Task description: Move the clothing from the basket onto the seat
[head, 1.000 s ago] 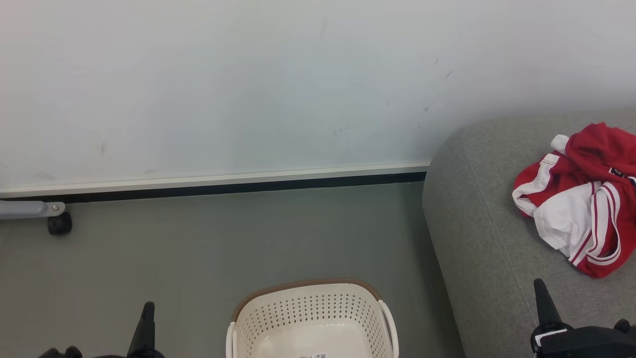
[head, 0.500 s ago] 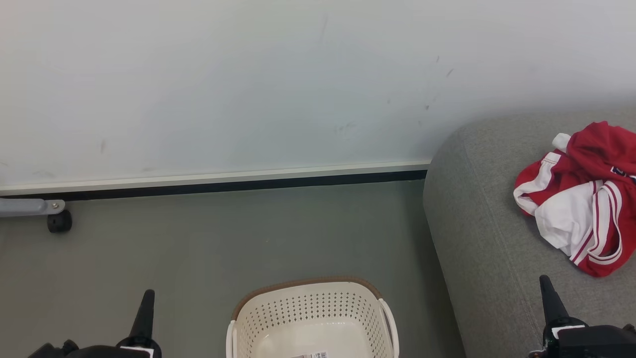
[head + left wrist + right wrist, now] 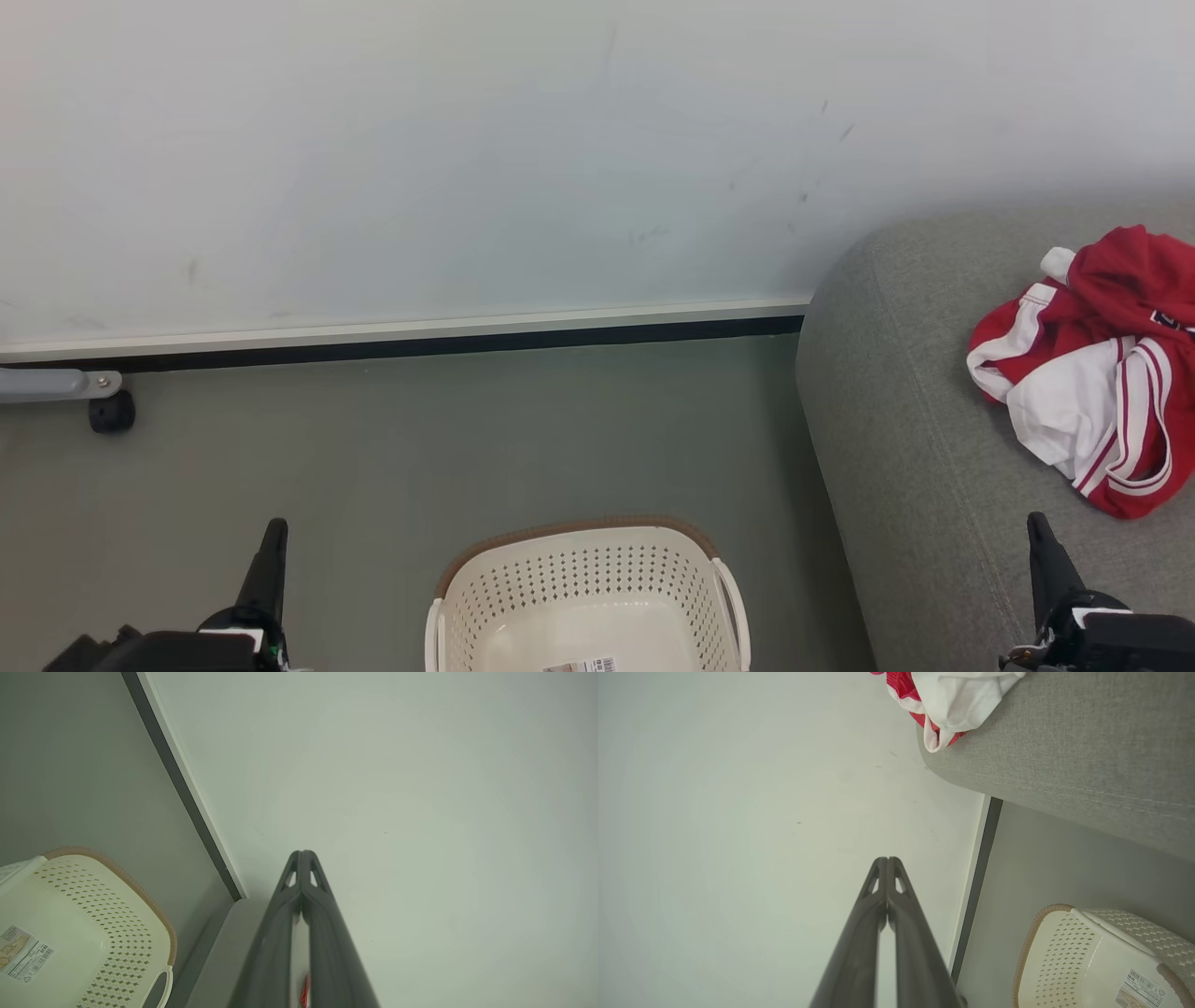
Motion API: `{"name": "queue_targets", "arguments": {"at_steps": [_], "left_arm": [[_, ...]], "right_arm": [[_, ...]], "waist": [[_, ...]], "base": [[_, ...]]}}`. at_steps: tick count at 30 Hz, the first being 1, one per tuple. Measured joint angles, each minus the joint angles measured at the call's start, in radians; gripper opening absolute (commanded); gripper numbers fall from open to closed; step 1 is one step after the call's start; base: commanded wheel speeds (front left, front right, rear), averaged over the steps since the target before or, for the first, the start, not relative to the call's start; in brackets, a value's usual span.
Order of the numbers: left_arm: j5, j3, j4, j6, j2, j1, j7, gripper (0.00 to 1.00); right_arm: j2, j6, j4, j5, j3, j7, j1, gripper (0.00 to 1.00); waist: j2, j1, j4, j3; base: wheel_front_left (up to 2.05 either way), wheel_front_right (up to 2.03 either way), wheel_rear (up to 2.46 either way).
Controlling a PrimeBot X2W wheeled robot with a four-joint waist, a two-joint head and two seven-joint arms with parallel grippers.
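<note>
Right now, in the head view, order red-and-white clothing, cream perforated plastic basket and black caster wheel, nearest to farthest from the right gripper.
1. Red-and-white clothing, ahead on the grey sofa.
2. Cream basket, leftward.
3. Black caster wheel, far left.

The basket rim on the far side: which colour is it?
The basket rim is brown, over cream-white plastic. The head view shows it best.

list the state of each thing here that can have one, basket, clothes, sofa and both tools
cream-white perforated plastic laundry basket: upright on the floor, empty in the part that shows
grey fabric sofa seat: bears the clothing near its rounded end
red and white sportswear clothing: crumpled in a heap on the seat, out of the basket
left tool: shut, holding nothing
right tool: shut, holding nothing
</note>
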Motion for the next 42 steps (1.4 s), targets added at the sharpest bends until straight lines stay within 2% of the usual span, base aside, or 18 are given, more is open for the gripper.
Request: {"name": "queue_targets", "arguments": {"at_steps": [8, 42], "left_arm": [[-0.074, 0.012, 0.012, -0.010, -0.008, -0.020, 0.019, 0.00], [-0.075, 0.013, 0.013, -0.016, -0.008, -0.020, 0.019, 0.00]], "right_arm": [[0.009, 0.014, 0.009, 0.064, -0.023, 0.018, -0.018, 0.00], [0.010, 0.014, 0.010, 0.064, -0.023, 0.018, -0.018, 0.00]], "waist": [[0.0000, 0.0000, 0.000, 0.002], [0.0000, 0.0000, 0.000, 0.002]], "base": [[0.00, 0.00, 0.00], [0.00, 0.00, 0.00]]}}
